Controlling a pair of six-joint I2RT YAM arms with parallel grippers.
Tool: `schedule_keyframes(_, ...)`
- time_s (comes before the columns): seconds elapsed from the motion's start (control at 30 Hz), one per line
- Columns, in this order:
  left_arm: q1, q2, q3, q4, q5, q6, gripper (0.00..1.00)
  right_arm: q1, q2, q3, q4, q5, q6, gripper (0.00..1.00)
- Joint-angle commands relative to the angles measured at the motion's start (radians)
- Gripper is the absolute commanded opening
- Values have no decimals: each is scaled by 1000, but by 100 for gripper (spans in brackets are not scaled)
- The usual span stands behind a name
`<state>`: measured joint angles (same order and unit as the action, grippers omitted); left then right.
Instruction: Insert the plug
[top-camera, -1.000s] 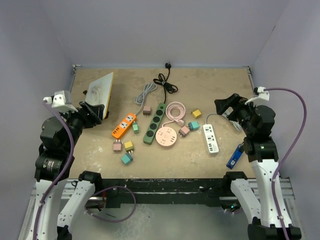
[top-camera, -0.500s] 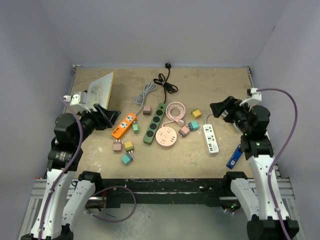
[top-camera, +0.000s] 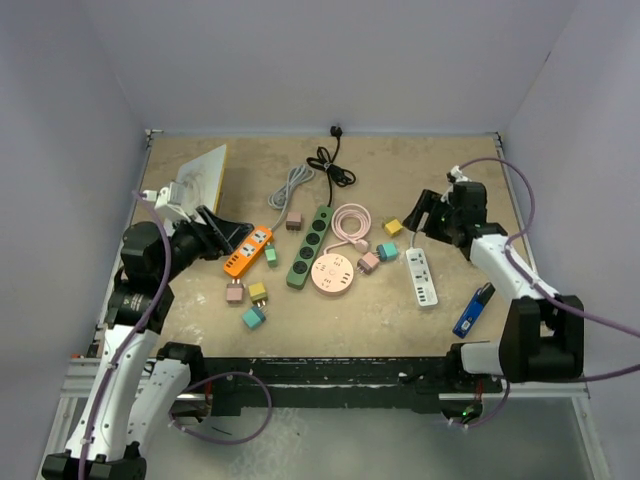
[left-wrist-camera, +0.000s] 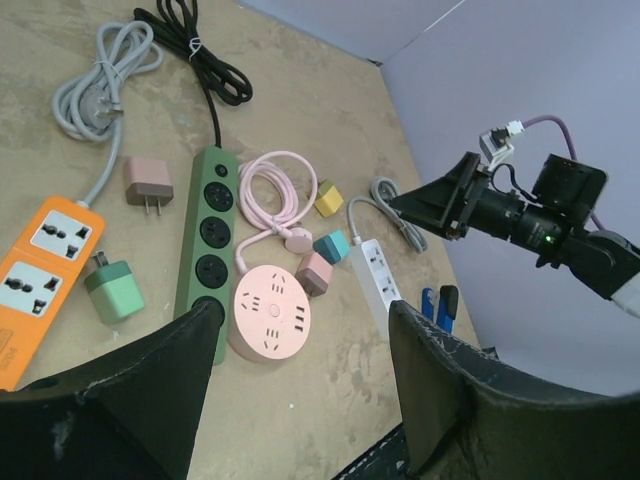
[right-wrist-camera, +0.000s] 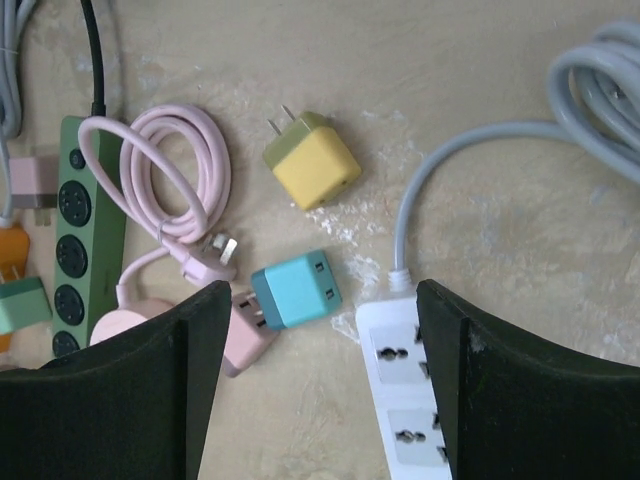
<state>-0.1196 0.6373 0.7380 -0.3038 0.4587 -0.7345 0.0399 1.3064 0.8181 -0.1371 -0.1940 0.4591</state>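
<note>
Both arms lean in over the counter (top-camera: 440, 165) while I watch from the remote desk. The right gripper (right-wrist-camera: 322, 295) hangs with its jaws spread wide and nothing between them. Directly under it a teal plug (right-wrist-camera: 290, 288) lies loose on the counter.

From overhead, that plug sits at 9 o'clock from the cable end of the white power strip (top-camera: 422, 277), just beside it. A yellow plug (right-wrist-camera: 312, 166) lies at 12 o'clock from the teal one, prongs up-left in the wrist view. A pink plug (right-wrist-camera: 245, 335) touches it at 8 o'clock.

The round pink socket hub (top-camera: 331, 272) rests at counter centre, its cord coiled at 12 o'clock. The green power strip (top-camera: 309, 247) is alongside it at 9 o'clock.

The left gripper (left-wrist-camera: 302, 315) is partly open and holds nothing, hovering near the orange power strip (top-camera: 248, 251). A small green plug (left-wrist-camera: 112, 296) lies against that strip's 3 o'clock side.
</note>
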Motion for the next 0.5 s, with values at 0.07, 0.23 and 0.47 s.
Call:
schedule_keyframes(0.07,6,33,-5,134,40,-67,65,100,125,116,68,164,-56,76)
schedule_keyframes(0.23,4,80,-15,166,52,-69,65,148,242,141,110,184,-121,76)
schedule_keyframes(0.47,-4,156,-32,221,51,-70,65,171,389,252,68,183,-222,77)
